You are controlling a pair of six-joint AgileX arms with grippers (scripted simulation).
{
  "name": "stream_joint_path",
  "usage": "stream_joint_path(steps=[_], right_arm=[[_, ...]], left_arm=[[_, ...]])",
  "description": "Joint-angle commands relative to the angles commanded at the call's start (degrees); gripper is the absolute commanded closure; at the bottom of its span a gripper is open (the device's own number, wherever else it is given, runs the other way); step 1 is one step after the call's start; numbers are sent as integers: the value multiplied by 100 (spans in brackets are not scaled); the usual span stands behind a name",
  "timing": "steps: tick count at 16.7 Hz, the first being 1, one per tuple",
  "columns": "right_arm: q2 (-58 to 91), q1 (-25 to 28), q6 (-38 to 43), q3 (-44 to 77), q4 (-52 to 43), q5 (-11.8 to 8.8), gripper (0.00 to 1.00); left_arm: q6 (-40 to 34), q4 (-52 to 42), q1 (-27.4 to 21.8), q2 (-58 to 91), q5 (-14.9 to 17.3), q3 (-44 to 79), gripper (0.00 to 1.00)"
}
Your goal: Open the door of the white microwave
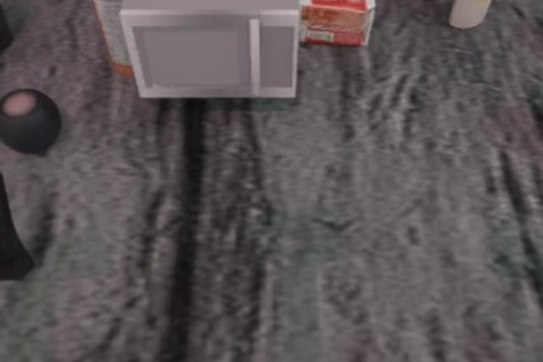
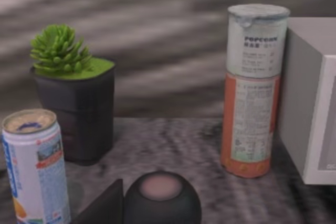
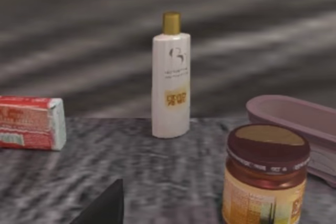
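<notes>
Far beyond both grippers, the door (image 1: pixel 193 58) sits closed.

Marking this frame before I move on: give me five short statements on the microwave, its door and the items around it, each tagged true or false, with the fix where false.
1. The door of the white microwave is shut. True.
2. A gripper is touching the door. False: nothing touches it; only a dark finger tip shows in the left wrist view.
3. The red-and-white carton sits at the microwave's right side. True.
4. The tall popcorn can lies on its side. False: it stands upright beside the microwave.
5. The white bottle has a gold cap. True.
</notes>
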Motion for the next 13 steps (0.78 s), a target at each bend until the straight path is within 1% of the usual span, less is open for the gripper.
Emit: stream_joint_path(steps=[3,6,9,13], right_arm=[[0,0,0,0,0,0,0],[0,0,0,0,0,0,0],[0,0,0,0,0,0,0],[0,0,0,0,0,0,0]], left_arm=[[-16,-27,-27,57,-16,54,0],[-172,-258,-255,598,-162,551,0],[-486,-630,-654,1686,-422,1483,0],[-1097,-1184,-1352,3838,-860,3200,0]])
